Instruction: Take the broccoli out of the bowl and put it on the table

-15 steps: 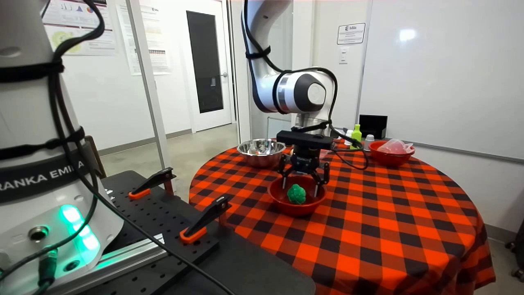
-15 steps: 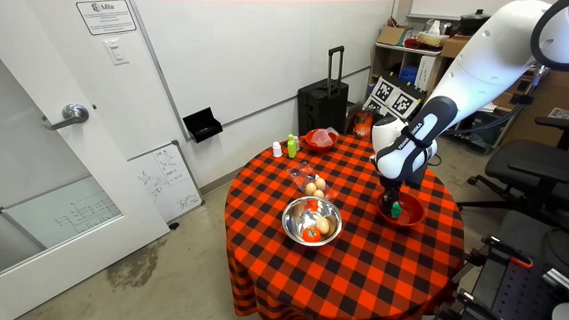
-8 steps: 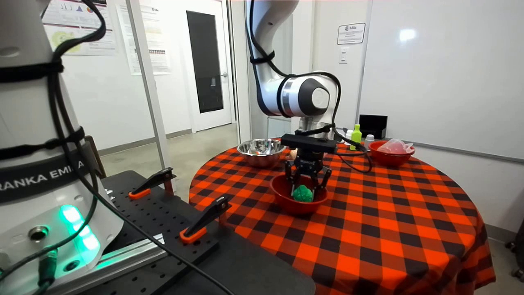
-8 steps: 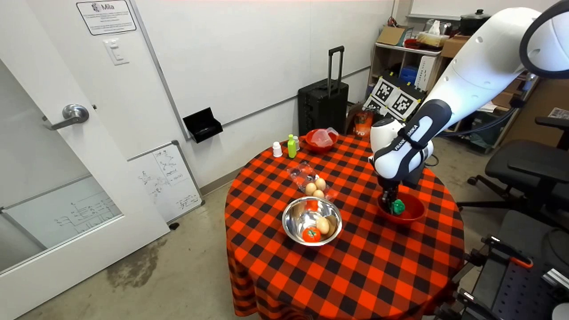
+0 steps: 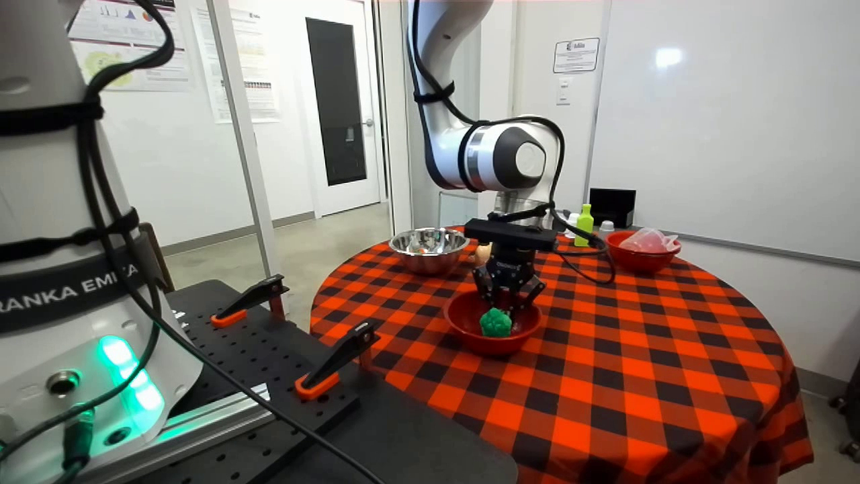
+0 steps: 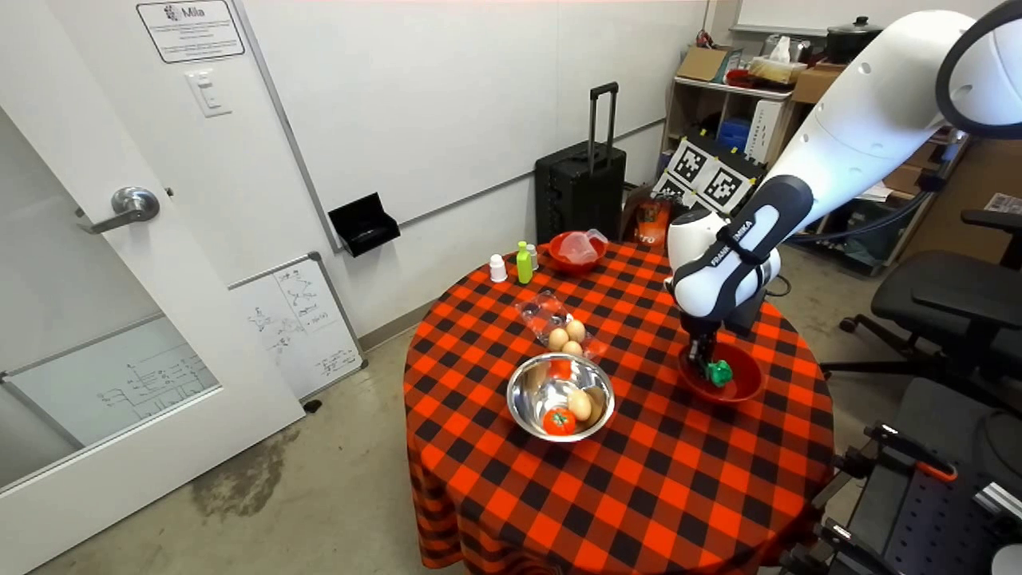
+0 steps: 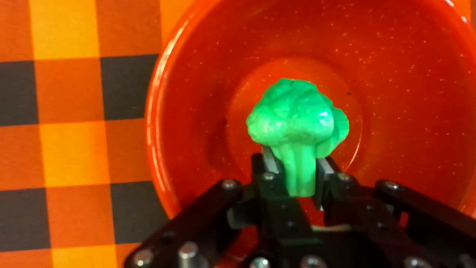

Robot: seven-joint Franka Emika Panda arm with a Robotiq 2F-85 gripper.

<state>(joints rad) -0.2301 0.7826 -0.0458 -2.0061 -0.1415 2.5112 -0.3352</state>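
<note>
Drawn together since the earlier frame, my fingers now hold the broccoli by its stalk. I see it inside the red bowl on the checkered bench.

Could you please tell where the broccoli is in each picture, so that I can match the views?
In an exterior view: the broccoli, right of centre, lower half.
In an exterior view: the broccoli, well right of centre, lower half.
In the wrist view: the broccoli, slightly right of centre.
Shared landmark: the red bowl around it, in all three views.
</note>
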